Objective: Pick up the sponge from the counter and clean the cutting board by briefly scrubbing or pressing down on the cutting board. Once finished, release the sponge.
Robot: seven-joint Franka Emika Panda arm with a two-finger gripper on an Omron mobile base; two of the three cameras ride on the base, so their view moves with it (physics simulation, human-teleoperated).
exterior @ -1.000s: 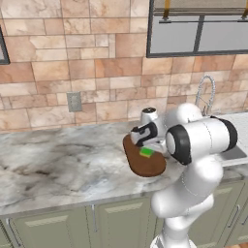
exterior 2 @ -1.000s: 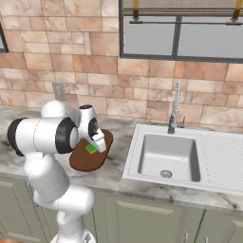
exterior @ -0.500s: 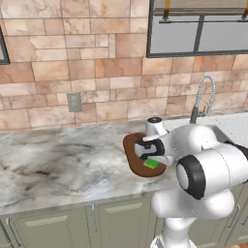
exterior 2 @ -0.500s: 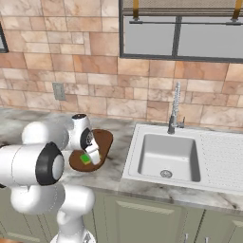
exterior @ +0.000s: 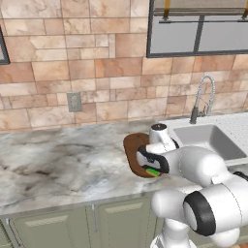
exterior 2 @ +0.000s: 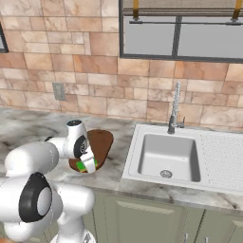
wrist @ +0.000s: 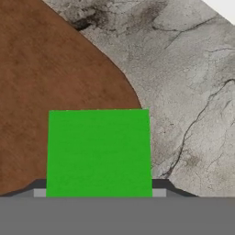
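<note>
Clamping the sponge (wrist: 98, 151) in the tool (exterior 2: 88, 163), pressing at the cutting board's (exterior: 134, 147) near end on the desk (exterior: 58, 160). Keeping pressure flat, scrubbing short strokes, staying inside the edge.

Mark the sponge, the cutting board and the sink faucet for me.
sponge (wrist: 98, 151): hand view, middle of its green top.
cutting board (exterior 2: 100, 141): right base view, bare brown wood at its far end.
faucet (exterior 2: 174, 108): right base view, midway up its upright neck.
</note>
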